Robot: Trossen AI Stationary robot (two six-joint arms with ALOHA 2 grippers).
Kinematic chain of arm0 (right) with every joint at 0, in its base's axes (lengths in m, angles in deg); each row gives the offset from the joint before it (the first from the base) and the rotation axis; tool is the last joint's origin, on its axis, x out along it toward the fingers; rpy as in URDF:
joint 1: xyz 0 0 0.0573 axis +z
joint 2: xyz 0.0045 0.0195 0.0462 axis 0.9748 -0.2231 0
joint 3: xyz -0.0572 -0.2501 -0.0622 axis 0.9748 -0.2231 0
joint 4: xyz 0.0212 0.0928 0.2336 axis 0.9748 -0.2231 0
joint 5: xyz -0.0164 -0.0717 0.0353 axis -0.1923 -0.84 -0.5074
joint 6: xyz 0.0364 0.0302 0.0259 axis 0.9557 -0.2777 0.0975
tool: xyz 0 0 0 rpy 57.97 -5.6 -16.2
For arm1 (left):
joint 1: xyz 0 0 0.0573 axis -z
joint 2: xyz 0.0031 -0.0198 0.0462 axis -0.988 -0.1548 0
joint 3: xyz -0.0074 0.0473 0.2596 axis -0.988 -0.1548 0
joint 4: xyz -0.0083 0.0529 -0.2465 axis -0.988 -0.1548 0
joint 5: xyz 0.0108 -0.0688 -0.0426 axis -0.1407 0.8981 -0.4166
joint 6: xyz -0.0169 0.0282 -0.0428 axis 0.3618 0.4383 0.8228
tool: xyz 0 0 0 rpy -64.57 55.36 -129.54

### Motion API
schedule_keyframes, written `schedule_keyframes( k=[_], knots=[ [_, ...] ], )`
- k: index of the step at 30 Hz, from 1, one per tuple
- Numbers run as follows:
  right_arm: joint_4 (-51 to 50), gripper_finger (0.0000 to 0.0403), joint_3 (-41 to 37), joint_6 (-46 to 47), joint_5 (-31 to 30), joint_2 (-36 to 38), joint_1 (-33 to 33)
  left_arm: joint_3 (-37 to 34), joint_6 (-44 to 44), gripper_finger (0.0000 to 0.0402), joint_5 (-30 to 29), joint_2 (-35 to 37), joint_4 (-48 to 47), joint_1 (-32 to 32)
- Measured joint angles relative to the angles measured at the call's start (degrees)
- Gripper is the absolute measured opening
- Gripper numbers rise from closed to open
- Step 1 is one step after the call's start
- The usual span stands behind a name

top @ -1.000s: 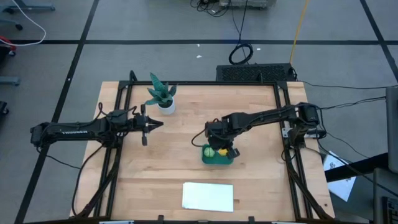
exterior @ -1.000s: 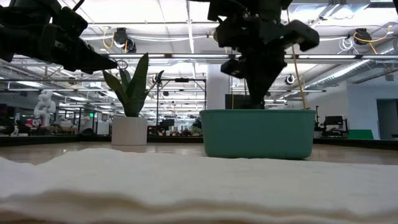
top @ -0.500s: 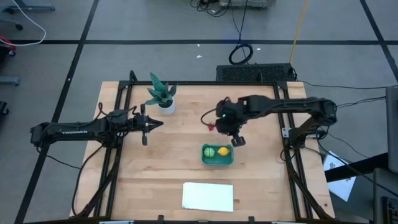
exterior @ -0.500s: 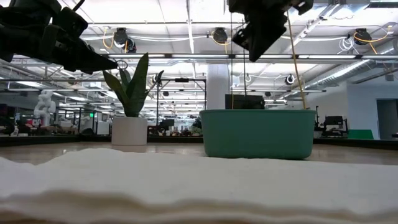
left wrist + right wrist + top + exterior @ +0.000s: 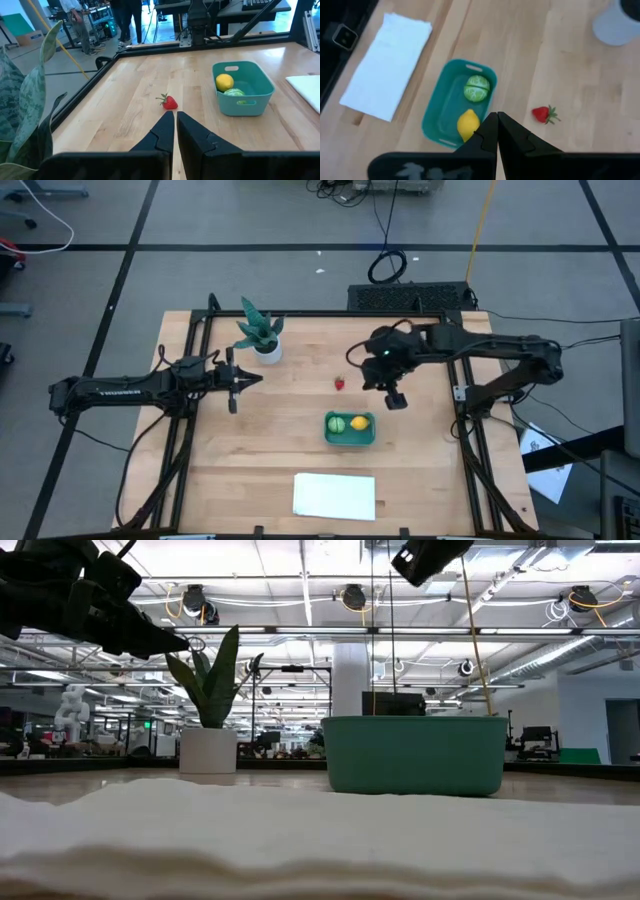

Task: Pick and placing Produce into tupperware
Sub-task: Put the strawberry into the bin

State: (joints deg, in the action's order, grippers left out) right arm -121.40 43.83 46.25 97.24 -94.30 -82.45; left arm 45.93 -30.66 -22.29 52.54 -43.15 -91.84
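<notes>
The teal tupperware (image 5: 349, 429) sits on the table near its middle, and it also shows in the low view (image 5: 415, 755). In it lie the round green piece (image 5: 477, 88) and the yellow lemon (image 5: 467, 124). The red strawberry (image 5: 340, 383) lies on the wood, on the far side of the tupperware. My right gripper (image 5: 398, 401) hangs shut and empty, high above the table, right of the strawberry and beyond the tupperware's right end. My left gripper (image 5: 235, 383) is shut and empty above the table's left half, pointing at the strawberry (image 5: 170, 102).
A potted green plant (image 5: 262, 335) stands near the far edge, just beyond my left gripper. A flat white cloth (image 5: 334, 495) lies at the near edge, below the tupperware. Bare wood shows between the strawberry and the plant, and on the table's right side.
My right gripper has risen from just over the tupperware and moved toward the table's far right, ending high above the table. The lemon and the green piece lie in the tupperware as before. The strawberry, earlier under the arm, now shows on the wood.
</notes>
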Motion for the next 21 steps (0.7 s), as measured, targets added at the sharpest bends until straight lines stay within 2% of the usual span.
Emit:
schedule_keyframes(
  k=[10, 16, 21],
  knots=[
    [2.77, 0.0000, -0.02, 3.73, -0.48, 8.49, -3.23, 0.00, 0.01, 0.0026, 0.01, 0.01, 0.00, -0.01],
    [5.30, 0.0000, -0.32, 6.45, -3.69, 14.06, -4.89, 0.01, 0.01, 0.0026, -0.01, 0.00, 0.00, -0.02],
    [13.14, 0.0000, -6.21, 9.01, -3.44, 21.28, -5.16, 0.00, 0.01, 0.0026, 0.01, 0.01, -0.02, -0.02]
  ],
)
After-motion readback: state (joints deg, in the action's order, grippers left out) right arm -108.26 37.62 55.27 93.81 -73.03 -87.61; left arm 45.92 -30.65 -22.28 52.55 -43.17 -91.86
